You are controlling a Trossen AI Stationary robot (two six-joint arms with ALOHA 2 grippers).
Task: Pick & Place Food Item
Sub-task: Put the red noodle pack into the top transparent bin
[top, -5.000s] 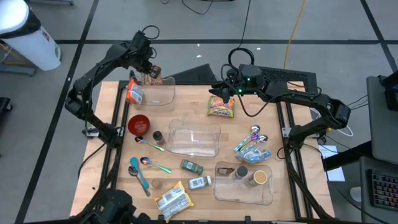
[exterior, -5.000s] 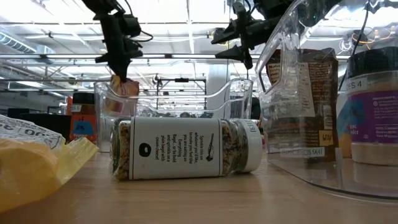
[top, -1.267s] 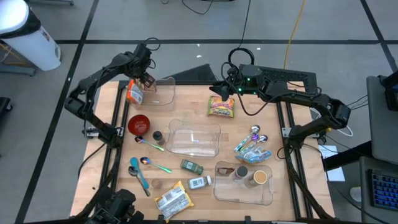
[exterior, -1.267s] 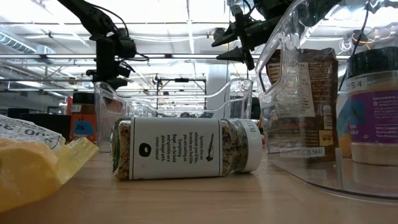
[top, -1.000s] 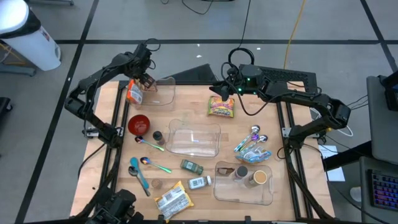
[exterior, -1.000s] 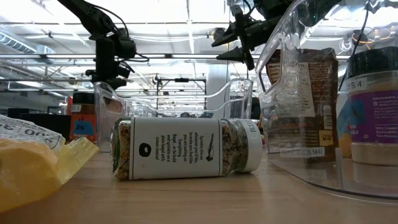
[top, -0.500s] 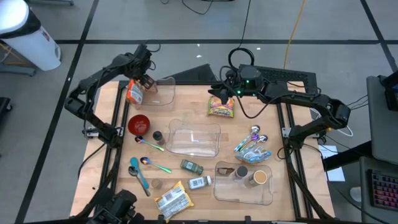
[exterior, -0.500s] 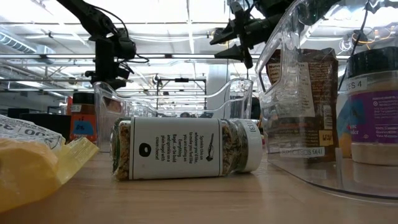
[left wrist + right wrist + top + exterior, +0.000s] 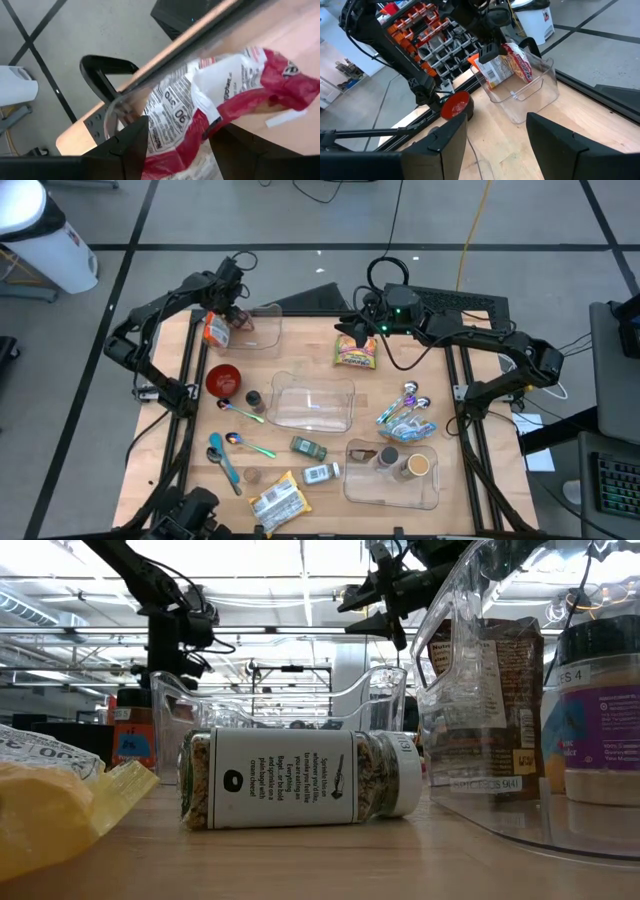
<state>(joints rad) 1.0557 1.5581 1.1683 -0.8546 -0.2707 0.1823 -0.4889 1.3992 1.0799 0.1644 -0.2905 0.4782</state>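
A spice jar lies on its side at the near edge of the wooden surface, beside a yellow snack packet that the low view cuts off, and a clear tub of jars and packets stands at the near right. Farther in, an empty clear tray sits at the centre with a red bowl to its left. At the far left, the red-and-white food bag rests inside a clear bin. The left end effector hangs just over the bag, fingers parted and gripping nothing, its tips showing in the wrist picture. At the far middle, the right end effector hovers above a colourful food packet, jaws likewise apart and empty, the fingers showing up to the tips in its own view.
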